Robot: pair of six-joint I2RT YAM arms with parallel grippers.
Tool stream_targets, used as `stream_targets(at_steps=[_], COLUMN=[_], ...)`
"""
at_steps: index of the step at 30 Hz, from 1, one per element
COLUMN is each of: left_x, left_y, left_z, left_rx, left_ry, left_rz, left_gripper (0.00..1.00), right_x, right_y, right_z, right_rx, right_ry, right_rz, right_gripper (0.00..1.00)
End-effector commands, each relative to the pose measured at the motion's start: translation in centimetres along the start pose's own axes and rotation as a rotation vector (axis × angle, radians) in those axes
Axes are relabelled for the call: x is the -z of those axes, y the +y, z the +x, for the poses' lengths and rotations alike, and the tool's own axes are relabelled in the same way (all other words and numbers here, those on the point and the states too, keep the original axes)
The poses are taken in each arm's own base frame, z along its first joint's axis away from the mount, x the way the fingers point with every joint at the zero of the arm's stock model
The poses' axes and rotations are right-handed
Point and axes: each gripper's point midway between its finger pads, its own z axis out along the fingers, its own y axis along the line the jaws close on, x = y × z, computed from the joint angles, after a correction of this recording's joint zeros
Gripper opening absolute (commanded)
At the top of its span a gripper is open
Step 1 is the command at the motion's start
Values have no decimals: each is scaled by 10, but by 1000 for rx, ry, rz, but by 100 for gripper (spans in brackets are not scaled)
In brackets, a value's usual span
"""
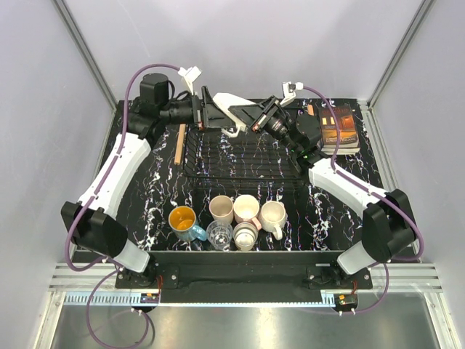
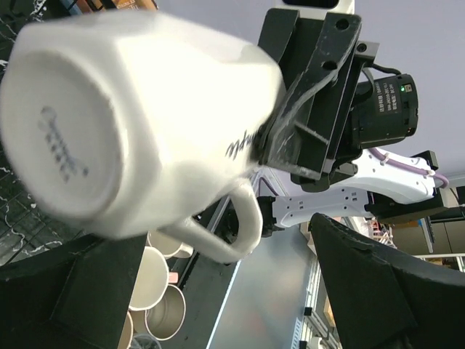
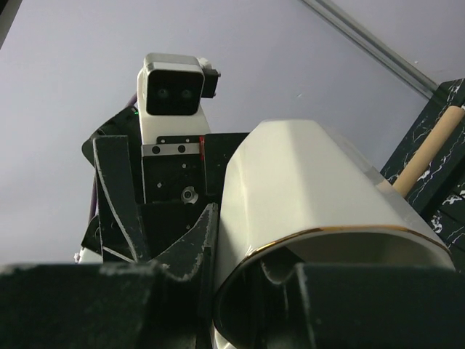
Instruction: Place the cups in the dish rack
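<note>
Black marbled tabletop (image 1: 145, 196) w/ pale walls round it is carrying the dish rack (image 1: 243, 156) at centre-back. Both arms are reaching in over the rack's far edge, facing each other. R jaws are clamping the rim of a white mug (image 1: 231, 107), one finger inside the mouth, the other outside the wall. That mug is hanging on its side in the air above the rack, handle (image 1: 234, 131) drooping below, base twd the L arm. L jaws are standing wide open, straddling the mug's base end; can't tell if they're touching it.

Six more cups are standing in a cluster nr the front edge, btwn the arm bases:
- blue mug (image 1: 183, 220) w/ orange inside
- cream mug (image 1: 221, 209)
- pink mug (image 1: 246, 209)
- second cream mug (image 1: 272, 217)
- glass tumbler (image 1: 219, 234)
- small white cup (image 1: 244, 235)

Orange-brown book (image 1: 338, 129) is lying back right, nr the rack's right end.
</note>
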Motion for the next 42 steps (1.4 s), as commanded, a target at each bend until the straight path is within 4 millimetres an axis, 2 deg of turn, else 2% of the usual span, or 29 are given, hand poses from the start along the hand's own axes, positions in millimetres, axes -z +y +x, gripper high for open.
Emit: stream_targets(at_steps=[1,4,5,7,10,14,15,18,23,24,29,32,34,35,37,39,42], left_x=[-5,-12,-14,-17,-17,-17,-18,-16,-11,-10,1,8,11,12,14,16,22], left_y=[-31,-45,-47,-54,-58,-60,-60,-62,-70,-70,-74,-74,-70,-68,-66,-62,-56], left_z=[-19,-13,-10,0,4,1,1,-1,-6,-7,-7,-9,-11,-11,-14,-17,-29], left_rx=[-80,-87,-86,-80,-85,-95,-93,-102,-110,-109,-128,-137,-137,-137,-134,-146,-175], left_ry=[-48,-27,-20,-7,-4,-13,-13,-19,-32,-36,-46,-64,-75,-78,-94,-108,-148], left_rz=[49,81,91,112,122,127,130,140,171,174,192,183,167,162,147,125,61], left_gripper=[94,86,79,75,68,58,51,41,31,1,0,0,0,0,0,0,0], right_x=[6,3,0,-4,-11,-15,-14,-10,2,4,15,24,30,32,37,41,54], right_y=[75,73,75,73,73,64,64,60,48,48,41,32,29,28,28,26,25], right_z=[-22,-20,-20,-20,-14,3,7,18,42,51,68,71,71,71,70,67,68], right_rx=[62,76,94,102,102,90,86,68,41,31,14,30,45,49,59,75,100], right_ry=[-60,-54,-55,-60,-40,-1,15,52,95,111,155,159,161,161,164,163,176], right_rz=[-220,-225,-232,-233,-250,-243,-245,-238,-197,-197,-164,-107,-78,-66,-43,-21,7], right_gripper=[0,0,0,0,0,0,0,0,0,0,0,14,17,24,29,43,49])
